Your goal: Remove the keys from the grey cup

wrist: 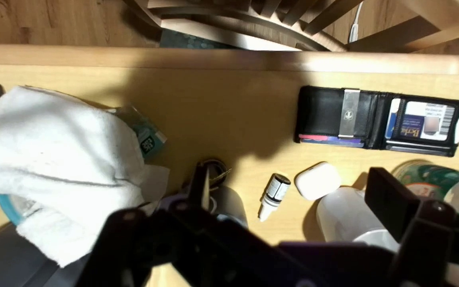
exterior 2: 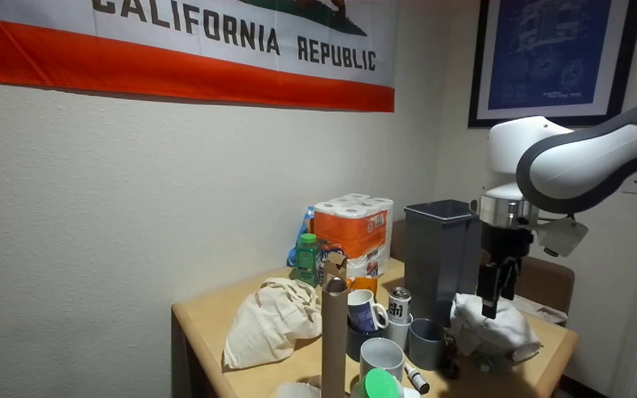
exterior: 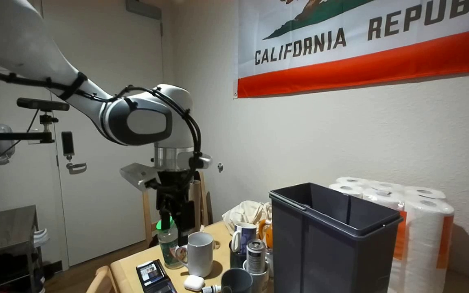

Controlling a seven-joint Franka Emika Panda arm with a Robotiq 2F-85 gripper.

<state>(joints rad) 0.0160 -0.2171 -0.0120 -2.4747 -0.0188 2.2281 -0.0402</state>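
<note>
Arm [exterior: 139, 122] bent downward in an exterior view, wrist [exterior: 173, 158] upright, tool [exterior: 173, 228] pointing down above your tabletop [exterior: 126, 272].
In an exterior view, what look like the keys [exterior 2: 451, 356] show just beside the grey cup [exterior 2: 426, 345]. In the wrist view, your tool's fingers [wrist: 391, 201] stand wide apart, released.

On the surface [wrist: 233, 115] we see an open black wallet [wrist: 381, 121] near a white earbud case [wrist: 318, 180] and a small bottle [wrist: 274, 195]. In both exterior views, a California Republic flag [exterior 2: 186, 63] hangs above wrapped paper rolls [exterior 2: 354, 229].
</note>
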